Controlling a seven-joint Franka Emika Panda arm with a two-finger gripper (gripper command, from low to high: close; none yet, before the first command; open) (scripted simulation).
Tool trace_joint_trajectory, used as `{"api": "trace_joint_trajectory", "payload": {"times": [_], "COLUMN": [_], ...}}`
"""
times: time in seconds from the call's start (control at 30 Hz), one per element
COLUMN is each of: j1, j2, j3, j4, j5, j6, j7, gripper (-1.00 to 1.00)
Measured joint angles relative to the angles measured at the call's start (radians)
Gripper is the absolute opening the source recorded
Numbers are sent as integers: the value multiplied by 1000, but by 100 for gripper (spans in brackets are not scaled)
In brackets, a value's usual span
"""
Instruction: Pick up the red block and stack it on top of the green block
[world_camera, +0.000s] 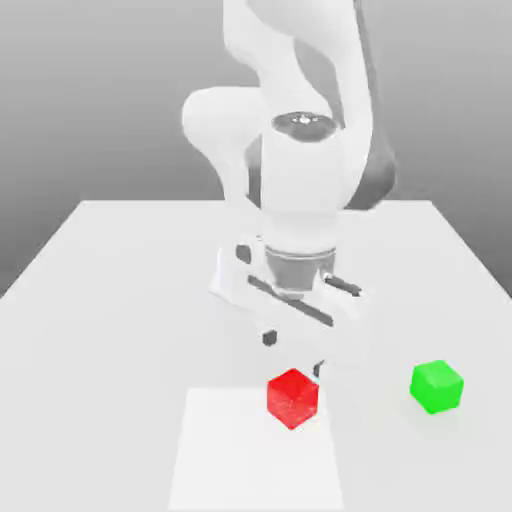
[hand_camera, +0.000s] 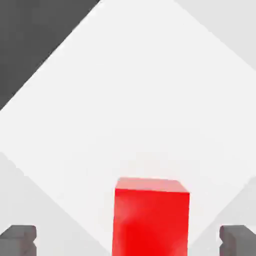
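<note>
Red block: plain glossy bright red cube, at white square's far corner, exterior view's right
Gripper: wide open, holding nothing
Hand view: gap between red block and each fingertip
Exterior view: green block on table, well apart, exterior view's right

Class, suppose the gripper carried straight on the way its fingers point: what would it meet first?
Probably the red cube, lying between the open fingertips; the exact depth is unclear.
</note>
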Motion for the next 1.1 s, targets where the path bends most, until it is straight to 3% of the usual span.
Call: {"api": "trace_joint_trajectory", "payload": {"times": [0.17,0.2,0.43,0.53,0.7,1.0,1.1], "j1": [86,121,131,81,115,435,462], "j2": [170,202,209,129,-32,-60,-9], "j3": [-137,-178,-189,-116,-100,86,100], "j4": [22,27,28,16,-9,127,151], "j5": [-198,-225,-232,-140,21,55,5], "j6": [137,164,172,108,-27,-188,-163], "j7": [149,169,174,109,-8,54,103], "gripper": [0,-100,-100,-100,-100,-100,-100]}}
